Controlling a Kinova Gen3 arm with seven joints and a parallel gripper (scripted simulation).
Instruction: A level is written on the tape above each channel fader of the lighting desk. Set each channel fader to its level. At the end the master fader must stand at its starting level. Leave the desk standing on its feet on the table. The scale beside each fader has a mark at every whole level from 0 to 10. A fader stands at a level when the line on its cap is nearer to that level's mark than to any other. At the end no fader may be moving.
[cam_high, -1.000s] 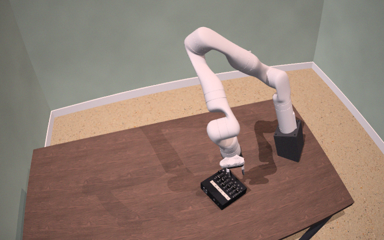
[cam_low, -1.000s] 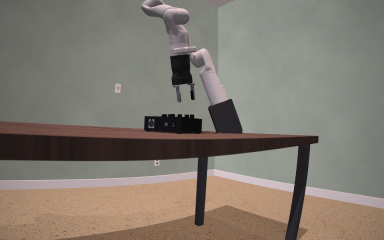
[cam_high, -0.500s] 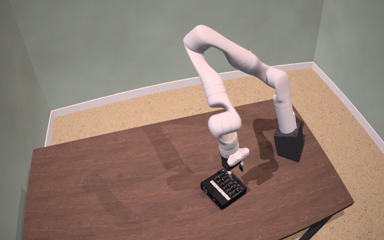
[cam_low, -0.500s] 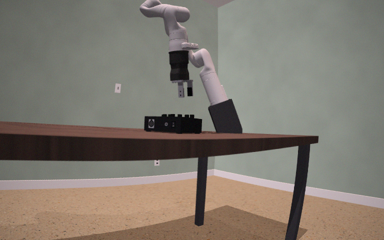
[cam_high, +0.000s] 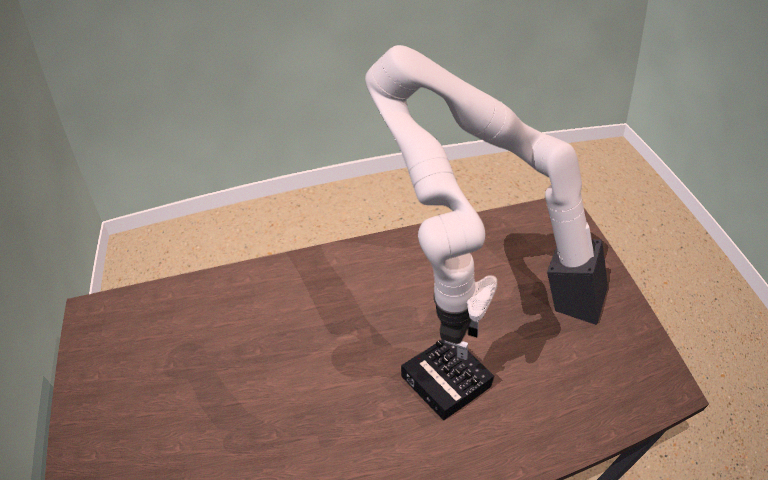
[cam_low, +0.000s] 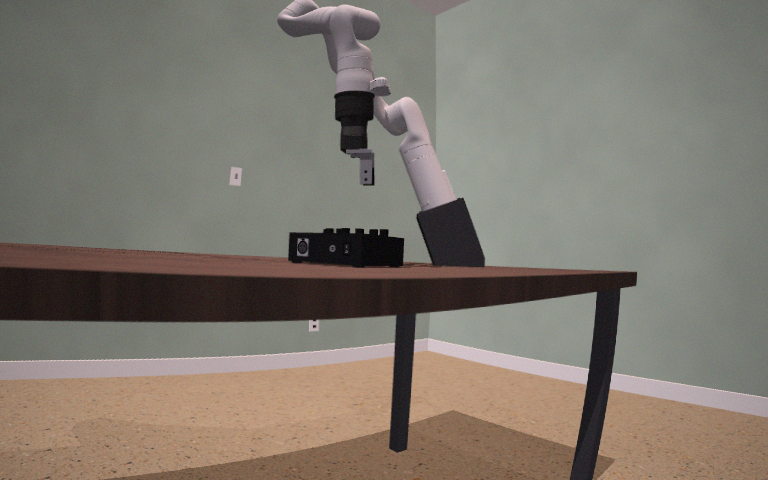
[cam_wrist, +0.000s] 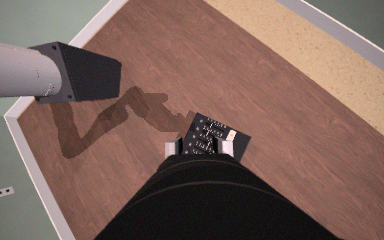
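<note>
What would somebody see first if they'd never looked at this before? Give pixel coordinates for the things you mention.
Probably the big white arm (cam_high: 421, 135) (cam_low: 353, 56), bending high over the brown table (cam_high: 226, 339) (cam_low: 169, 294) (cam_wrist: 280, 175). Then the open gripper (cam_high: 467, 339) (cam_wrist: 197, 143), hanging above a small black lighting desk (cam_high: 416, 378) (cam_low: 379, 249) (cam_wrist: 242, 142) with a pale tape strip (cam_high: 440, 380) (cam_wrist: 231, 135).

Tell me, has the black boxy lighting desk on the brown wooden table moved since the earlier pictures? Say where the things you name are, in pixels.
No. The black boxy lighting desk (cam_high: 421, 383) (cam_low: 323, 249) (cam_wrist: 242, 141) keeps its place relative to the dark robot pedestal (cam_high: 573, 297) (cam_low: 451, 234).
</note>
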